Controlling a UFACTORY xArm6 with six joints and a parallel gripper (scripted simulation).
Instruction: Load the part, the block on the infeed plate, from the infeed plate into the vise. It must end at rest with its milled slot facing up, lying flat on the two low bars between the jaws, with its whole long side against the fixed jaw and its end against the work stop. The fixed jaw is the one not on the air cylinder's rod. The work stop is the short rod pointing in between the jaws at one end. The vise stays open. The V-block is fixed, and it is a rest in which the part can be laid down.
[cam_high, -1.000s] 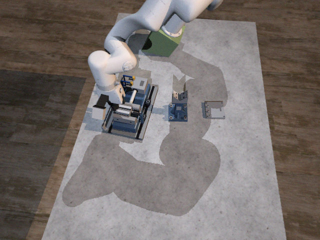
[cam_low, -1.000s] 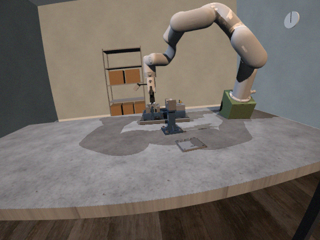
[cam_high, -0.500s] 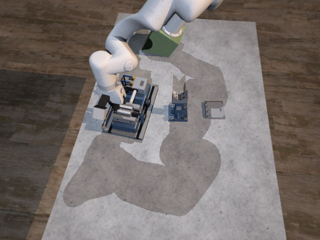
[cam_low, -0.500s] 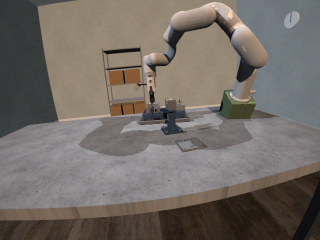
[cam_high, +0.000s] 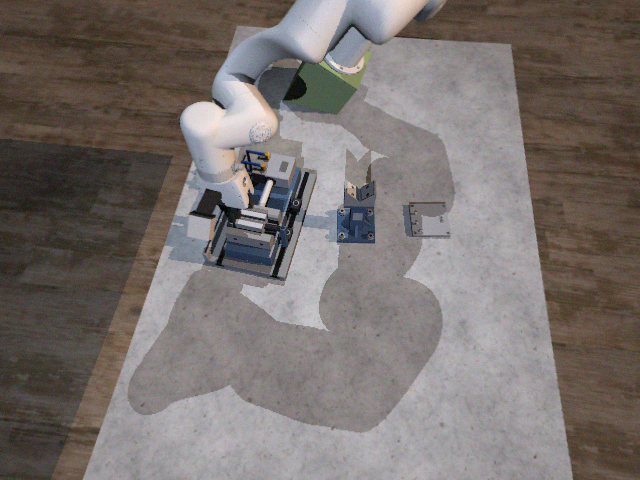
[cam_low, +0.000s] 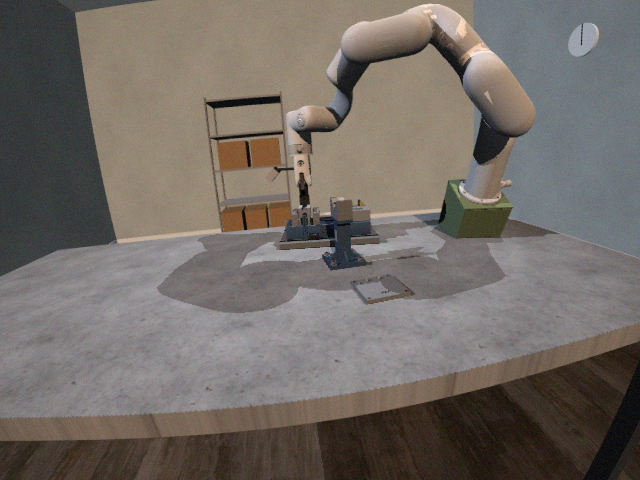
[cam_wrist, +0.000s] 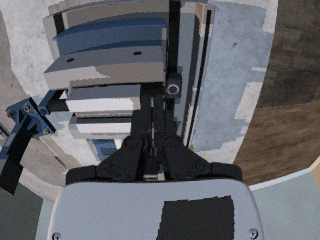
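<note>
The part (cam_high: 252, 219) is a pale block lying between the vise jaws (cam_high: 255, 227). In the wrist view the part (cam_wrist: 102, 114) lies just left of my fingers, below the grey fixed jaw (cam_wrist: 107, 70). My gripper (cam_wrist: 152, 108) is shut and empty, held low over the vise, with its fingertips beside the end of the part. In the top view the gripper (cam_high: 228, 210) is at the vise's left side, partly hidden by the wrist. In the exterior view the gripper (cam_low: 303, 198) points straight down onto the vise (cam_low: 320, 227). The infeed plate (cam_high: 428, 219) is bare.
The blue V-block (cam_high: 357, 211) stands between the vise and the infeed plate, and it also shows in the exterior view (cam_low: 341, 235). The air cylinder (cam_high: 281, 173) sits at the vise's far end. The green robot base (cam_high: 325, 85) is at the back. A shelf (cam_low: 248, 162) stands by the wall.
</note>
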